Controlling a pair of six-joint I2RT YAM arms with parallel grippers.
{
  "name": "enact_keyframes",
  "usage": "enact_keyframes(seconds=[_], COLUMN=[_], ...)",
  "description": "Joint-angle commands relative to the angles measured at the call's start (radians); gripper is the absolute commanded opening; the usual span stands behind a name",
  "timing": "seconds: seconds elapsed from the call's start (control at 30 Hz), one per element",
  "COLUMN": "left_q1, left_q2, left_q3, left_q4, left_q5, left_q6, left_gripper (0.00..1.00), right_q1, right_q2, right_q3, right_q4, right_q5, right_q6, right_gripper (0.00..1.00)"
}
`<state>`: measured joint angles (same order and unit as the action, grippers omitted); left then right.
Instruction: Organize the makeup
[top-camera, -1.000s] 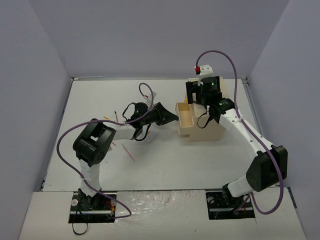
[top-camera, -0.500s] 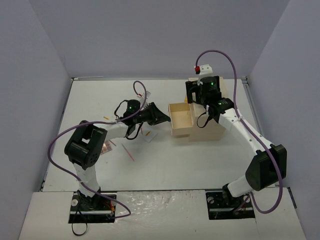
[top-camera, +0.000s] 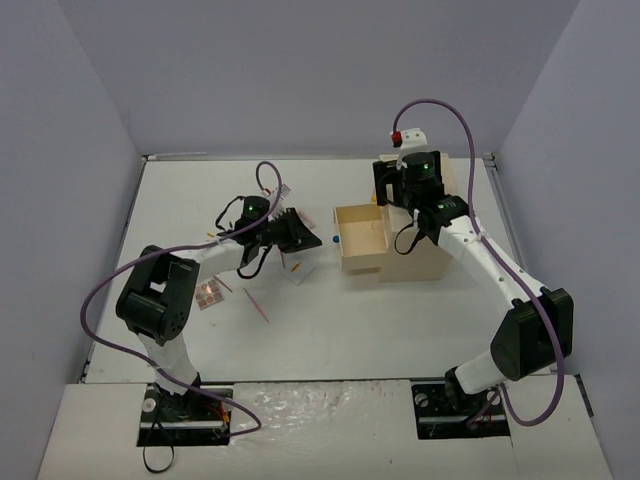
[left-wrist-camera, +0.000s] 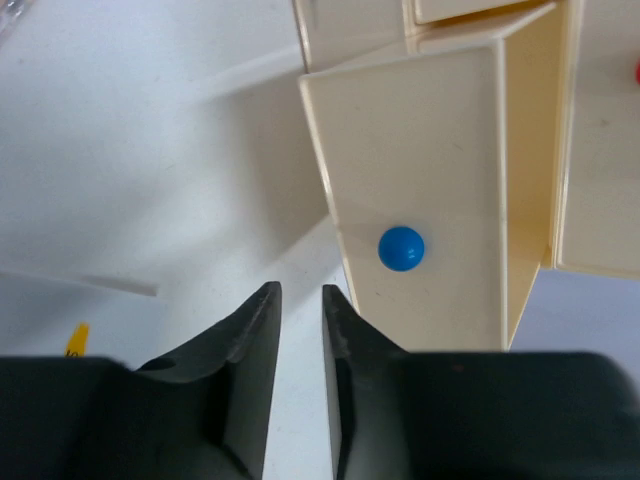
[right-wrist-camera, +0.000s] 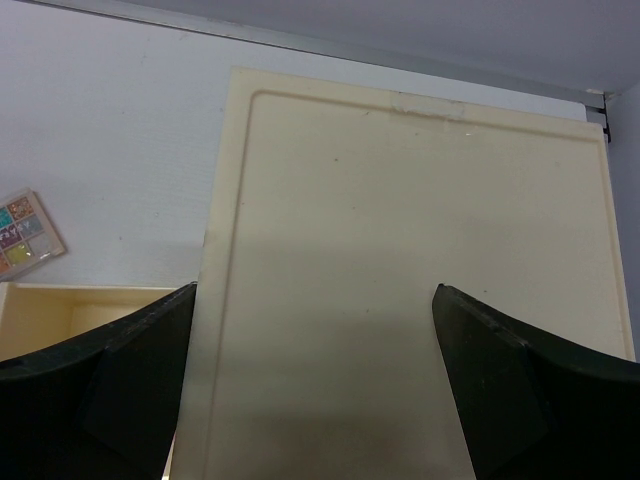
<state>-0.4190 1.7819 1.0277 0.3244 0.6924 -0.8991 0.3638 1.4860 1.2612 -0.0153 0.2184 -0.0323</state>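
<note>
Overhead: drawer box (top-camera: 412, 264) stands far right on table (top-camera: 400, 320), one drawer (top-camera: 360, 240) pulled out leftward, its blue knob (top-camera: 332, 240) facing the left gripper (top-camera: 314, 236). Left wrist cam adds detail: fingers (left-wrist-camera: 250, 340) a narrow slit apart, holding nothing, knob just ahead, not touching. Over the box top the right gripper (right-wrist-camera: 315, 295) hovers, fingers spread wide, empty. Loose makeup lies on table left of box: 1 palette (top-camera: 209, 294), 1 white card (top-camera: 300, 272), 3 pink pencils (top-camera: 257, 305), one with long axis diagonal, far-left to near-right. Only right wrist cam shows another palette (right-wrist-camera: 22, 235) near the box's far-left edge.
</note>
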Motion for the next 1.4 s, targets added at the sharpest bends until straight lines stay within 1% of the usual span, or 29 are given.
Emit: enact_keyframes(seconds=[0.0, 0.07, 0.13, 0.2, 0.33, 0.4, 0.43, 0.53, 0.63, 0.73, 0.77, 0.87, 0.9, 1.03, 1.17, 1.27, 1.37], left_q1=[0.002, 0.002, 0.003, 0.003, 0.007, 0.013, 0.014, 0.029, 0.044, 0.054, 0.057, 0.064, 0.065, 0.072, 0.074, 0.077, 0.078], left_q2=[-0.084, -0.113, -0.141, -0.192, -0.306, -0.388, -0.404, -0.53, -0.632, -0.721, -0.76, -0.86, -0.883, -0.974, -1.058, -1.099, -1.137], left_q3=[0.152, 0.185, 0.216, 0.25, 0.262, 0.26, 0.257, 0.248, 0.247, 0.236, 0.229, 0.16, 0.139, 0.047, -0.014, -0.058, -0.102], left_q4=[-0.195, -0.275, -0.396, -0.513, -0.695, -0.78, -0.795, -0.885, -0.936, -0.948, -0.937, -0.895, -0.875, -0.812, -0.766, -0.746, -0.721], left_q5=[-0.06, -0.107, -0.177, -0.256, -0.513, -0.642, -0.66, -0.845, -0.967, -1.07, -1.113, -1.194, -1.214, -1.27, -1.313, -1.337, -1.363], left_q6=[0.151, 0.19, 0.235, 0.27, 0.331, 0.355, 0.367, 0.421, 0.468, 0.531, 0.543, 0.596, 0.604, 0.628, 0.646, 0.659, 0.662], left_gripper=[0.32, 0.46, 0.6, 0.66, 0.75, 0.82, 0.84, 0.92, 0.95, 0.97, 0.97, 0.97, 0.97, 0.97, 0.97, 0.97, 0.97], right_q1=[-0.037, -0.037, -0.037, -0.034, -0.019, 0.002, 0.006, 0.07, 0.166, 0.279, 0.307, 0.466, 0.502, 0.661, 0.764, 0.789, 0.819], right_q2=[0.001, -0.02, -0.04, -0.068, -0.127, -0.157, -0.161, -0.186, -0.188, -0.164, -0.156, -0.093, -0.072, 0.064, 0.235, 0.329, 0.44], right_q3=[0.02, 0.033, 0.052, 0.073, 0.119, 0.128, 0.13, 0.129, 0.128, 0.123, 0.12, 0.092, 0.079, 0.074, 0.114, 0.138, 0.184], right_q4=[-0.078, -0.08, -0.085, -0.095, -0.114, -0.118, -0.118, -0.124, -0.13, -0.13, -0.129, -0.093, -0.068, -0.021, 0.049, 0.09, 0.104], right_q5=[0.011, -0.022, -0.052, -0.097, -0.167, -0.202, -0.213, -0.256, -0.239, -0.182, -0.167, -0.131, -0.133, -0.111, -0.131, -0.154, -0.143], right_q6=[-0.029, -0.033, -0.038, -0.045, -0.053, -0.048, -0.047, -0.041, -0.039, -0.029, -0.02, 0.015, 0.028, 0.072, 0.1, 0.127, 0.13], right_gripper=[0.93, 0.93, 0.93, 0.94, 0.94, 0.94, 0.94, 0.94, 0.93, 0.93, 0.93, 0.91, 0.9, 0.83, 0.73, 0.6, 0.53])
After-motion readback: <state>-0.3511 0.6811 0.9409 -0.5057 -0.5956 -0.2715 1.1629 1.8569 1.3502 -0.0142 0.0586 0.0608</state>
